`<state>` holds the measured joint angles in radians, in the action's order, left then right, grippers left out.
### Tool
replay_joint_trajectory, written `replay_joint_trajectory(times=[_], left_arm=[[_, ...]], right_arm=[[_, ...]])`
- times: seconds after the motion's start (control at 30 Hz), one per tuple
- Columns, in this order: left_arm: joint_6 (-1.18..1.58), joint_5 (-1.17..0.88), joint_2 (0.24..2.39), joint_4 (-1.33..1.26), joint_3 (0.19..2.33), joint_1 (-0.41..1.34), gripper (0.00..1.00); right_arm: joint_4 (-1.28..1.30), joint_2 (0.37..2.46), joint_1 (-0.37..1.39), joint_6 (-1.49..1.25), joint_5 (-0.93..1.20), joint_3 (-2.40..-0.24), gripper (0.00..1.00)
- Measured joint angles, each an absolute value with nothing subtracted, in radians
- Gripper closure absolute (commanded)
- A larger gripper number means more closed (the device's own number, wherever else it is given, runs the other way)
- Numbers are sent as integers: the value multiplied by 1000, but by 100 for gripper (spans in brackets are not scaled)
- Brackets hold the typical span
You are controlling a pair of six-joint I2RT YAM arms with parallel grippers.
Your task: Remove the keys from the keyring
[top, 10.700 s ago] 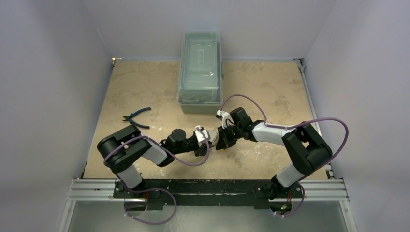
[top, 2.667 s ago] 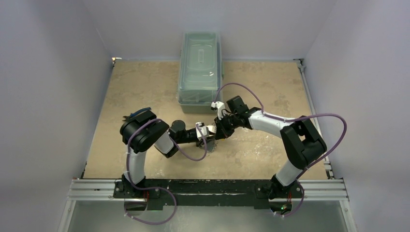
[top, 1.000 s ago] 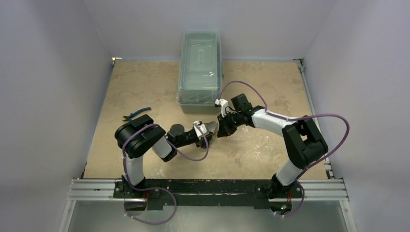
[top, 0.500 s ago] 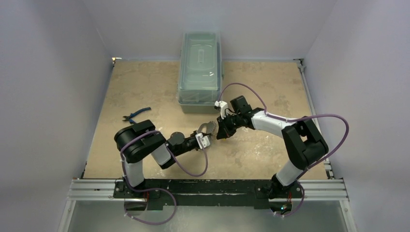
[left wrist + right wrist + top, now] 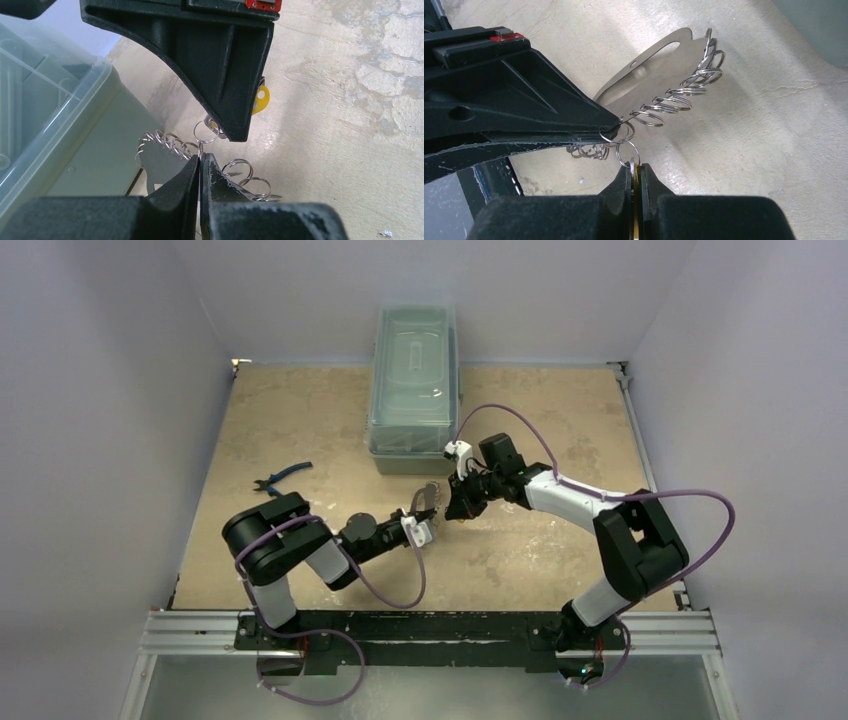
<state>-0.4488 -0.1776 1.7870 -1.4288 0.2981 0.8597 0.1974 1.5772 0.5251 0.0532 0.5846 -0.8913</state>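
Keyring (image 5: 659,65) = flat silvery plate w/ a row of small split rings along its rim, held up off the table (image 5: 560,430) btwn the two claws: just past L claw's tips, up and beyond R claw's tips. L claw (image 5: 200,162) clenched, jaws pinching a small split ring (image 5: 625,132) at the plate's edge. That ring links to a 2nd small ring (image 5: 628,151) right at R claw's tips. R claw (image 5: 636,172) clenched on the yellow-head key (image 5: 261,96), head squeezed flat btwn its fingers. Silvery keys: can't make any out. Step in hand, imo: working the yellow key off its split ring, L anchoring, R doing the pull. Next move prob needs R to turn the key along the ring's coil, not tug straight, w/ L grip firm so the plate doesn't swing. Clear lidded box (image 5: 414,375) sits just beyond both claws. Pliers (image 5: 282,478) lie well off to L claw's left.
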Motion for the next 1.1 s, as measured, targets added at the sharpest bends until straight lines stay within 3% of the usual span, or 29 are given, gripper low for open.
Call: replay_joint_trajectory(times=[1.1], left_arm=[[-437, -236, 1755, -1429, 281, 852, 100]], right_arm=[[202, 1584, 538, 62, 585, -915, 100]])
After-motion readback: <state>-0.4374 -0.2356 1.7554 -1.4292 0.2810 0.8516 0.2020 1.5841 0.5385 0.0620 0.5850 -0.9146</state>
